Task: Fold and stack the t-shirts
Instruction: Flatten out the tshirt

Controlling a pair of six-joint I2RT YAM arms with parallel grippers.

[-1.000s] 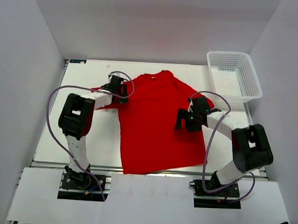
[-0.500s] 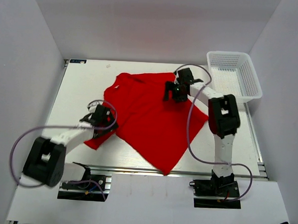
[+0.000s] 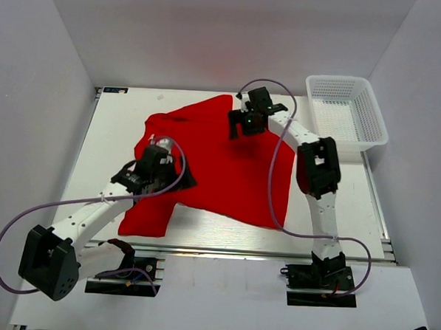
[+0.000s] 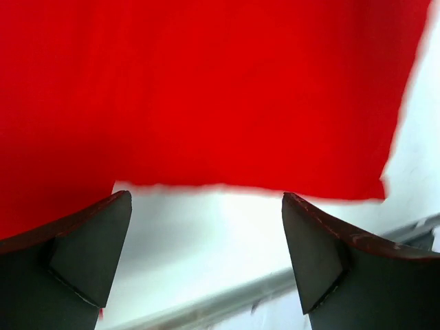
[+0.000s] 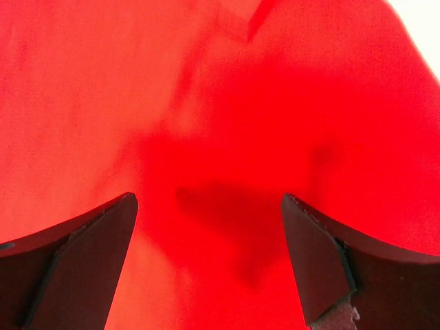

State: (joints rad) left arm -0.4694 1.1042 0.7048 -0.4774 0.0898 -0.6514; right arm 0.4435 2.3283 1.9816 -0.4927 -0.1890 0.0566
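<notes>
T-shirt lies rumpled across worktop. Left gripper spread wide over its near-left edge, right gripper also spread, over far part, w/ nothing pinched.

red t-shirt: you have 1, lying spread and skewed on the white surface, unfolded.
left claw: you find it over the shirt's near-left part.
right claw: you find it over the shirt's far edge.
white mesh basket: 1, standing at the far-right corner, apart from the shirt.
</notes>
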